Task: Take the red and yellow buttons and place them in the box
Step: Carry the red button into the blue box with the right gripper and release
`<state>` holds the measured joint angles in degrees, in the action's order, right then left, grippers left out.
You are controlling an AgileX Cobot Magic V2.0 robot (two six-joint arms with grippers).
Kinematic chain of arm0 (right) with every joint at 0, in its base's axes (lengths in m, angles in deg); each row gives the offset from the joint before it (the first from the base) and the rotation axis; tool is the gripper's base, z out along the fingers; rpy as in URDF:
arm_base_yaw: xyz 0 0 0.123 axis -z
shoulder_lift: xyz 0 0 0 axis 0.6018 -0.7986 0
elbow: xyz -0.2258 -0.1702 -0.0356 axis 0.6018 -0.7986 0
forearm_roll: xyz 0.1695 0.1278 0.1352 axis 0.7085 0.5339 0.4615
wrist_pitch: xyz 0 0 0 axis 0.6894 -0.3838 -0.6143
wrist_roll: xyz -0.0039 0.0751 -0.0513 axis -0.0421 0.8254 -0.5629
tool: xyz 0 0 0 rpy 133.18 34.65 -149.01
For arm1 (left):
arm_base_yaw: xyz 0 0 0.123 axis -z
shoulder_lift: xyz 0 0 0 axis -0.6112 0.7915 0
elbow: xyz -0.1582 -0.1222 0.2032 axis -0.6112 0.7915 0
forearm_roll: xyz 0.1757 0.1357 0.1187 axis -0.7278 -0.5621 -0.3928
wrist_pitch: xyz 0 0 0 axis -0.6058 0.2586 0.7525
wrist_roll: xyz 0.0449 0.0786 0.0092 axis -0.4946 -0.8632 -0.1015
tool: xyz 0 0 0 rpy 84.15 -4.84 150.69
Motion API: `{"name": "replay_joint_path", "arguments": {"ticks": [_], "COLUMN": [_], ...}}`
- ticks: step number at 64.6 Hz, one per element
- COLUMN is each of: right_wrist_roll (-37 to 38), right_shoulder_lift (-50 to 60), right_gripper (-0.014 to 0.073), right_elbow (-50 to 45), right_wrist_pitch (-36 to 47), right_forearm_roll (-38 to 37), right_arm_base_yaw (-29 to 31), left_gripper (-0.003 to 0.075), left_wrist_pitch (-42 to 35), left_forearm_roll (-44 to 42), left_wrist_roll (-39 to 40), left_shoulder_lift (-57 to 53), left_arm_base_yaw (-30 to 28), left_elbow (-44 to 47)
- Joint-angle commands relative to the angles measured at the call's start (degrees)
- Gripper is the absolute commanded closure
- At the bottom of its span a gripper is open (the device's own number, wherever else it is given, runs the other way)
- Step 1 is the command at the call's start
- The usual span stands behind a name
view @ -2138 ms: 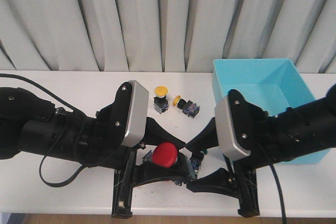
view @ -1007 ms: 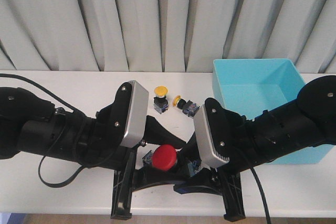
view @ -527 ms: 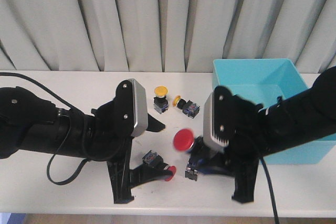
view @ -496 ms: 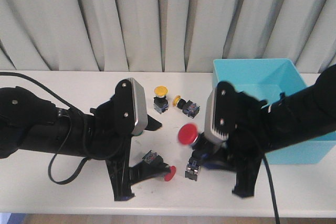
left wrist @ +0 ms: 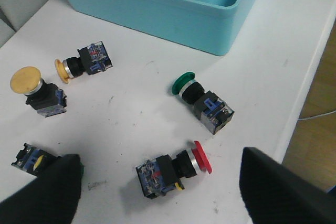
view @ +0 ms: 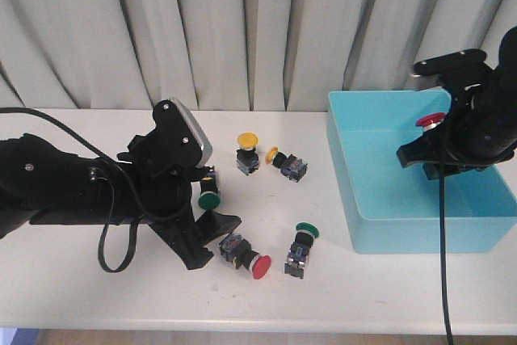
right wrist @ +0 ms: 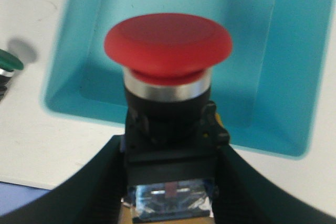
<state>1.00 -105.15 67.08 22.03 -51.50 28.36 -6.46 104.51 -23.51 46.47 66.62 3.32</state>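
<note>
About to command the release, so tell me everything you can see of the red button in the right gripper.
The red button has a smooth, matte, domed mushroom cap over a shiny metal collar and a black, boxy plastic switch body with a clear part at its base. The right gripper holds it by the body, jaws closed on both sides, cap pointing away from the wrist. In the front view it hangs above the open turquoise box, near the far right, clear of the walls and floor.

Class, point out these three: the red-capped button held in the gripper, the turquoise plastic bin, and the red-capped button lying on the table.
Held red mushroom-cap button (right wrist: 168,43), right wrist view, cap top.
Turquoise plastic bin (view: 355,199), front view, near-left wall.
Lying red-capped button (left wrist: 173,169), left wrist view, black body.
</note>
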Motion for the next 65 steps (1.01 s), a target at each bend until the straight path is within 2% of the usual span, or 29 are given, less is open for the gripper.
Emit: {"name": "replay_joint_path", "arguments": {"ticks": [1, 6, 12, 37, 65], "right_wrist_roll": [-5.01, -5.95, -6.00, -6.98, -6.87], "right_shoulder_lift": [-2.41, -6.17, -10.67, -27.04, -32.73], "right_gripper": [0.0426, 0.0423, 0.0419, 0.0407, 0.0358], "right_elbow": [4.67, 7.07, 9.79, 18.08, 18.34], "right_wrist_pitch": [0.98, 1.36, 1.54, 2.78, 2.84], "right_forearm_roll": [6.89, 9.90, 9.58, 7.67, 7.67], "right_arm_base_yaw": [5.83, 8.64, 10.19, 10.13, 10.13], "left_gripper": [0.0135, 0.0135, 0.0135, 0.0135, 0.0135], "left_wrist_pitch": [-1.85, -1.85, -1.85, -1.85, -1.85], "left_forearm_roll": [1.25, 1.25, 1.25, 1.25, 1.25], "left_wrist_roll": [0.74, 0.74, 0.74, 0.74, 0.74], "left_shoulder_lift": [-1.54, -1.54, -1.54, -1.54, -1.54], "left_arm_base_yaw": [0.17, 0.17, 0.17, 0.17, 0.17], "left_elbow": [-1.53, -1.53, -1.53, -1.53, -1.53]}}
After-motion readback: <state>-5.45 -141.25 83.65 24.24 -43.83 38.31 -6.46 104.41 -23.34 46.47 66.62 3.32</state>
